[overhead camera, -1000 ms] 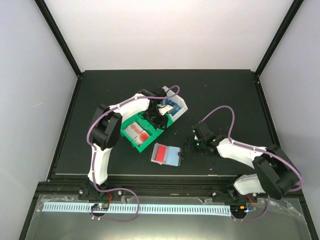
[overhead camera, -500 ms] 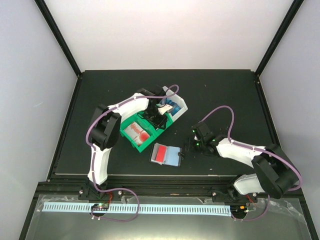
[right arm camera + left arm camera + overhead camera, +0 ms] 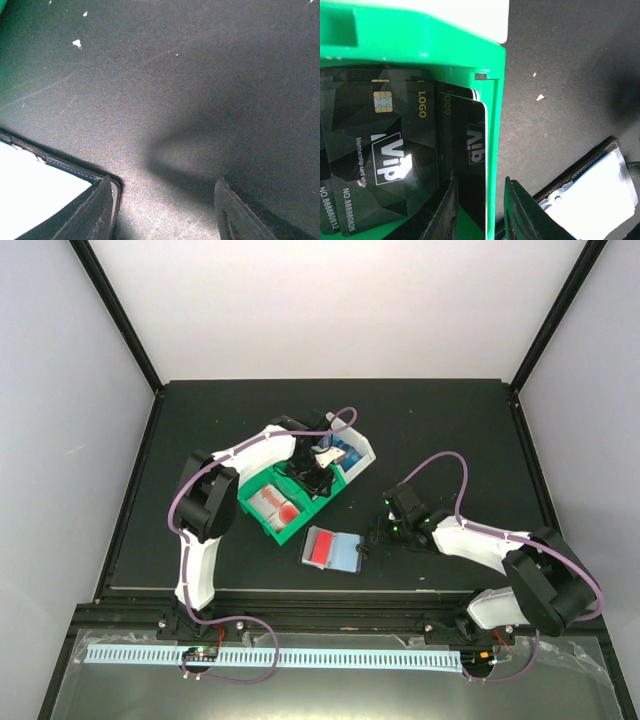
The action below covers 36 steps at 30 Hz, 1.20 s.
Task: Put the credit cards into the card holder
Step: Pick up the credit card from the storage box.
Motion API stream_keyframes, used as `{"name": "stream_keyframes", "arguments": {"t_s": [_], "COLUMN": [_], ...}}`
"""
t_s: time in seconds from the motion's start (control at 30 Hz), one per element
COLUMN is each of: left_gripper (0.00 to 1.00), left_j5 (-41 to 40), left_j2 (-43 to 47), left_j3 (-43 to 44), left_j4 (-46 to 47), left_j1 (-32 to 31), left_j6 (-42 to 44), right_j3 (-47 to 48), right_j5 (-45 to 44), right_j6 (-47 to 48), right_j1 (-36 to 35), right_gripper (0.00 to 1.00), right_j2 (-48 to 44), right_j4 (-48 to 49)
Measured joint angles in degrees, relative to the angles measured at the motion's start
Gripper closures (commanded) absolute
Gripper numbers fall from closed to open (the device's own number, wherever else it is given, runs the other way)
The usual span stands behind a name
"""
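Observation:
Black VIP credit cards [image 3: 380, 150] lie in the green bin [image 3: 420, 37]. One black card [image 3: 470, 150] stands on edge against the bin's right wall. My left gripper [image 3: 480, 210] is open and straddles that card and the green wall, one finger inside the bin and one outside. From above, the left gripper [image 3: 318, 478] sits at the bin's far corner. The card holder [image 3: 345, 552] lies open on the mat, a red card [image 3: 320, 545] on its left half. My right gripper [image 3: 162, 210] is open and empty, low over the mat, its left finger at the card holder's corner [image 3: 60, 165].
Red-and-white cards [image 3: 275, 505] lie in the green bin's near part. A white bin [image 3: 352, 452] joined to it holds blue cards. The card holder's pale inside [image 3: 592, 192] shows just right of the green wall. Black mat [image 3: 450, 430] extends behind and to the right.
My left gripper's jaws have narrowed around the upright black card and the bin wall. The right arm and the card holder have not moved.

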State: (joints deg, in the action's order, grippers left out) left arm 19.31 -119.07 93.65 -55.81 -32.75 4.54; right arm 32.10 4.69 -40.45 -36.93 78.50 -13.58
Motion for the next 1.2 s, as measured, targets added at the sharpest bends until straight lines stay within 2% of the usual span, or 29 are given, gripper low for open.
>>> {"name": "stream_keyframes", "arguments": {"t_s": [0.3,0.5,1.0,1.2], "left_gripper": [0.86,0.88,0.88,0.96], "left_j5": [-0.15,-0.50,-0.66,-0.87], "left_j2": [1.33,1.33,3.48,3.96], "left_j3": [-0.04,-0.04,-1.62,-2.03], "left_j4": [-0.28,-0.31,-0.33,-0.31], "left_j1": [0.00,0.02,0.00,0.02], "left_j6": [0.20,0.24,0.26,0.22], "right_j3": [0.00,0.00,0.00,0.00], "right_j5": [0.00,0.00,0.00,0.00], "right_j6": [0.00,0.00,-0.15,-0.17], "right_j1": [0.00,0.00,0.00,0.00], "right_gripper": [0.42,0.42,0.43,0.43], "right_j2": [0.00,0.02,0.04,0.04], "right_j4": [0.35,0.37,0.37,0.37]}}
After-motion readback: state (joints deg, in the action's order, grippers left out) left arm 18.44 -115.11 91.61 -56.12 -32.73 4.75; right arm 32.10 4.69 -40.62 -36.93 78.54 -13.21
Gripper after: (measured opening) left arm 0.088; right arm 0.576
